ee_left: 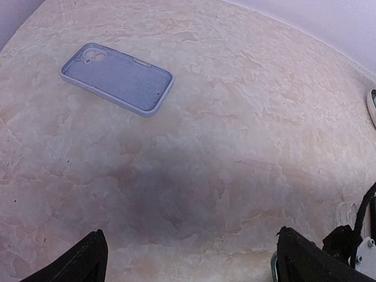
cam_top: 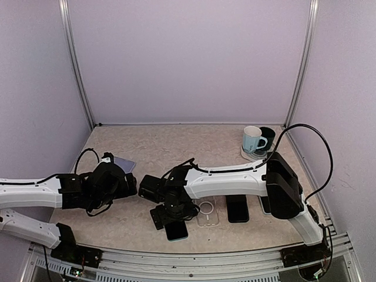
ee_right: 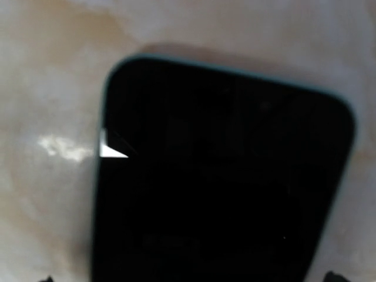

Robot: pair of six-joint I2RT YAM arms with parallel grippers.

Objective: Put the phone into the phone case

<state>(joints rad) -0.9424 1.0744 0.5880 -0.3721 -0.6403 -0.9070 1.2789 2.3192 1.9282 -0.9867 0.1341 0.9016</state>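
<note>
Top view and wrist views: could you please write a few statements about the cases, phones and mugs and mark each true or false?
1. The lavender case is empty. True.
2. The right gripper hovers over the teal phone. True.
3. The left gripper holds a phone. False: it is open and empty.
4. The mugs stand at the near left. False: they stand at the far right.
5. The clear case has a phone in it. False: it is empty.
</note>
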